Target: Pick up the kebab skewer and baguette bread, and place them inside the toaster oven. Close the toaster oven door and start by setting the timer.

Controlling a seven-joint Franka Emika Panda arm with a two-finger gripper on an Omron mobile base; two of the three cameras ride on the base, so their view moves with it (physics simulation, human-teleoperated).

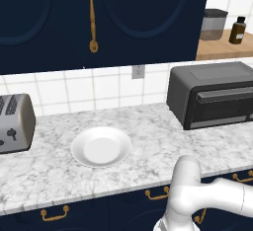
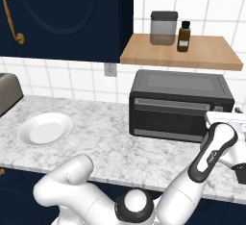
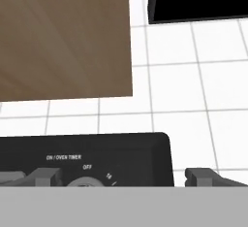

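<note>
The toaster oven (image 1: 212, 94) (image 2: 180, 104) stands on the marble counter at the right, under a wooden shelf. The toaster oven door (image 2: 166, 119) is shut, its bar handle across the top. My gripper (image 3: 125, 177) is open, right in front of the oven's control panel at its right end. The timer knob (image 3: 85, 182), labelled ON / OVEN TIMER, lies between the two fingertips (image 3: 46, 175) without contact. In the right base view my hand (image 2: 225, 119) sits at the oven's right front corner. The kebab skewer and baguette bread are hidden from view.
A white plate (image 1: 101, 146) (image 2: 45, 128) lies mid-counter, with a silver toaster (image 1: 15, 121) to its left. The wooden shelf (image 2: 182, 51) above the oven carries a jar (image 2: 164, 27) and a brown bottle (image 2: 183, 36). Dark blue cabinets hang overhead.
</note>
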